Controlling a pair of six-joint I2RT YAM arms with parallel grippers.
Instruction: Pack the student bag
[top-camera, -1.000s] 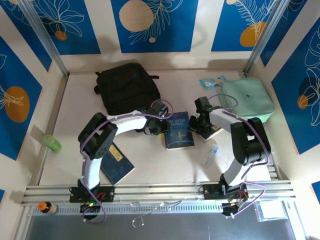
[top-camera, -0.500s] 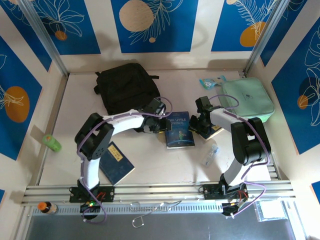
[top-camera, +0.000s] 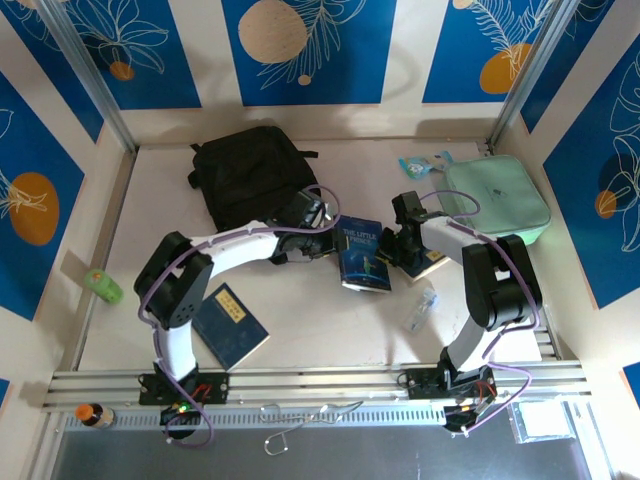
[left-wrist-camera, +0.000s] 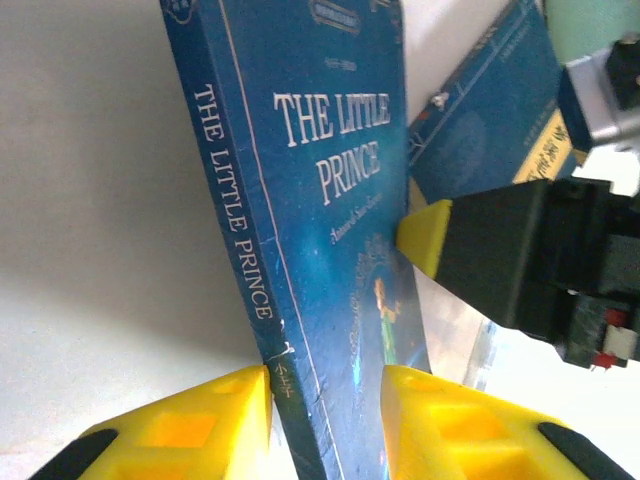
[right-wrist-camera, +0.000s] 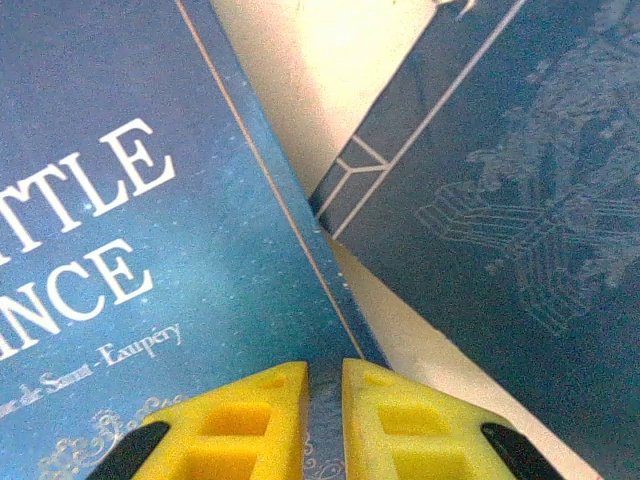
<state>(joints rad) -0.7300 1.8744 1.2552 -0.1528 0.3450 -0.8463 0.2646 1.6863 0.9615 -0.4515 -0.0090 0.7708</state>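
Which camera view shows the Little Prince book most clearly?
The left wrist view: the Little Prince book shows its spine and whole cover title. The top external view shows it small; the right wrist view, part of the cover.

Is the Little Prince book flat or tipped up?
Tipped up: the left gripper pinches the book at its spine, cover raised off the table.

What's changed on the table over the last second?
The Little Prince book has tilted up off the table, still pinched at its spine by the left gripper. The left arm swung its elbow leftward. The student bag, mint case and blue book stayed put.
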